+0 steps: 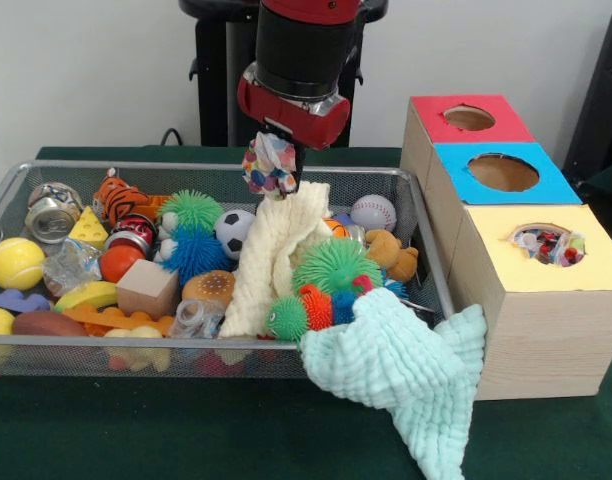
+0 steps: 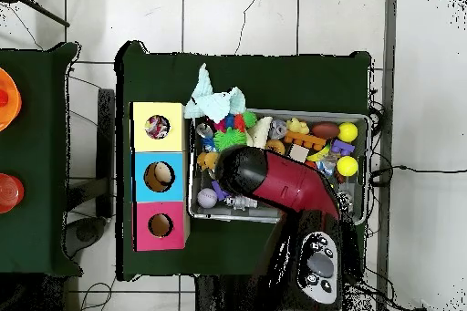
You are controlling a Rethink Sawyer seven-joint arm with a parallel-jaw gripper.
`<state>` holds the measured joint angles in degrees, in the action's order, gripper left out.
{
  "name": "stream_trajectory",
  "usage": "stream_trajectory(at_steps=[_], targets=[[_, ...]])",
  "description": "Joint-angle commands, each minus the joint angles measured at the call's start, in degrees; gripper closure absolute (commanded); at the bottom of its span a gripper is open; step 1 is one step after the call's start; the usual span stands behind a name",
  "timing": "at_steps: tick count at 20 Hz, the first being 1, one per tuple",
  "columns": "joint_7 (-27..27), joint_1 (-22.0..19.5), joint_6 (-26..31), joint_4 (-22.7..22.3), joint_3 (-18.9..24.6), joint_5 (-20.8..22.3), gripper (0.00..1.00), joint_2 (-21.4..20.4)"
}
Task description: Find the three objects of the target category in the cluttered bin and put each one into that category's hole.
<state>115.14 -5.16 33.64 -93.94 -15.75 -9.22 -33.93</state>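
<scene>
My gripper [image 1: 282,158] hangs over the back middle of the wire mesh bin [image 1: 136,343] and is shut on a crumpled white wrapper with multicolour polka dots [image 1: 269,166], held just above the toys. A cream knitted cloth [image 1: 276,250] rises right under the wrapper. The yellow-topped hole [image 1: 546,243] is on the wooden box to the right, with a printed wrapper showing inside it. A clear crinkly wrapper [image 1: 71,265] lies at the bin's left. In the overhead view the arm [image 2: 264,180] hides the gripper; the yellow-topped hole [image 2: 157,126] and the bin [image 2: 368,143] show.
The blue-topped hole [image 1: 501,172] and the red-topped hole [image 1: 468,118] lie behind the yellow one. A mint cloth [image 1: 406,370] hangs over the bin's front right corner. Spiky balls [image 1: 331,265], a tennis ball [image 1: 16,262], cans [image 1: 51,212] and a baseball [image 1: 373,212] fill the bin.
</scene>
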Motion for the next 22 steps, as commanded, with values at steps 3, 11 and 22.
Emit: stream_trajectory(at_steps=[3,11,22], targets=[[19.7,4.3,9.3,2.3,-2.9,-5.1,1.00,0.4],[22.4,7.3,10.2,5.1,-3.8,-8.9,1.00,3.6],[29.6,11.4,13.7,12.4,-5.7,-12.3,1.00,9.1]])
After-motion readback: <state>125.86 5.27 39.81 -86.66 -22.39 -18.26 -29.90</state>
